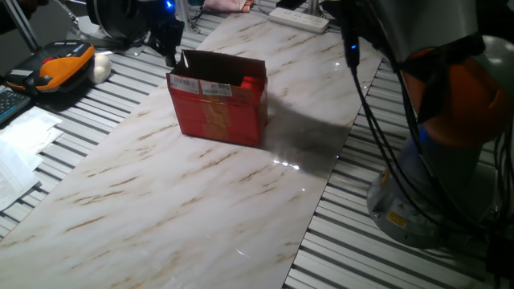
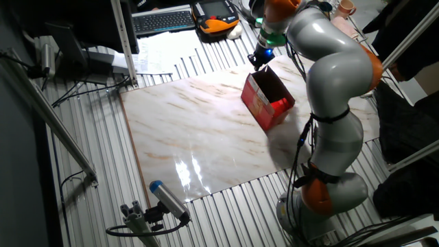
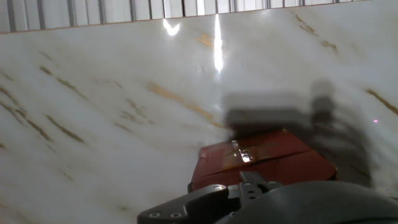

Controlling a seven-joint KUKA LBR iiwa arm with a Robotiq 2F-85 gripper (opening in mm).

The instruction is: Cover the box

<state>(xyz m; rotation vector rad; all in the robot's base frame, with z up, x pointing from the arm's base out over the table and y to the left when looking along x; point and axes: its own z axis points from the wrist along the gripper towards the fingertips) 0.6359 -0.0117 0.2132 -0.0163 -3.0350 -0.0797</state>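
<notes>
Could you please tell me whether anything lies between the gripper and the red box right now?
Nothing shows between them. In one fixed view the gripper hangs right at the rear corner of the box, by its raised flap; contact cannot be told.

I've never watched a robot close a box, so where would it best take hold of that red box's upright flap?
Probably the flap's free top edge, approached from above at the far side of the box. The flap stands upright, thin as a sheet, so two fingers could pinch its faces and swing it over the open top. The end effector hovers by that corner; whether it is open cannot be told.
</notes>
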